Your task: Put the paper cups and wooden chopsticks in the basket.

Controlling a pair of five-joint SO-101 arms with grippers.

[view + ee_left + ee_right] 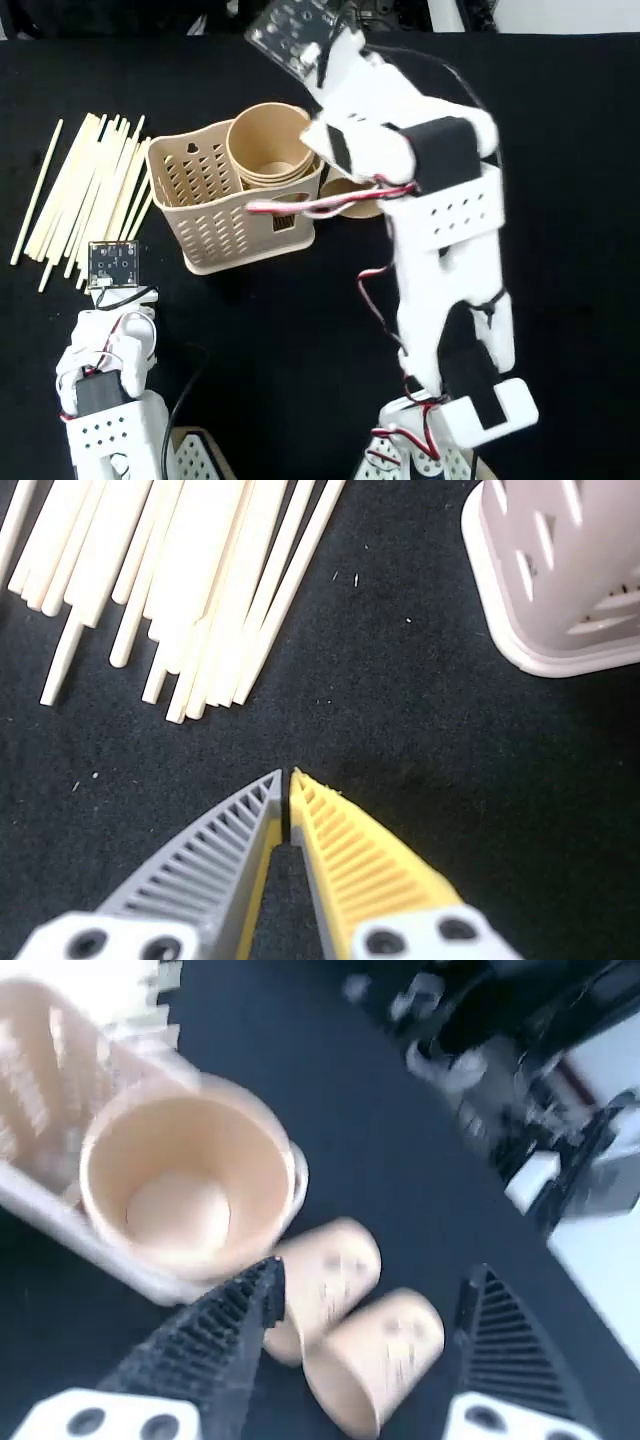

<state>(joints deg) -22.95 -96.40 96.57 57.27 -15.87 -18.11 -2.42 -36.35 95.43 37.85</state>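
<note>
left gripper: grey and yellow fingers pressed together, nothing between them; low over the table, near the closest chopstick ends but not touching them
left arm: at the near left edge in the high view, wrist pointing toward the chopsticks
right gripper: black fingers spread wide, holding nothing; above the loose cups, just beside the basket
right arm: stretched out across the table, wrist above the far right corner of the basket
chopsticks: loose pile lying flat on the table, left of the basket, fanned out; none in the basket
stacked cups: nested stack standing upright, mouth up, inside the basket at its far right end
loose cups: two, lying on their sides on the table, touching each other, just outside the basket's right wall; partly hidden under the right arm in the high view
basket: beige, slotted walls, upright on the table, between the chopsticks and the loose cups
table: black cloth surface
</note>
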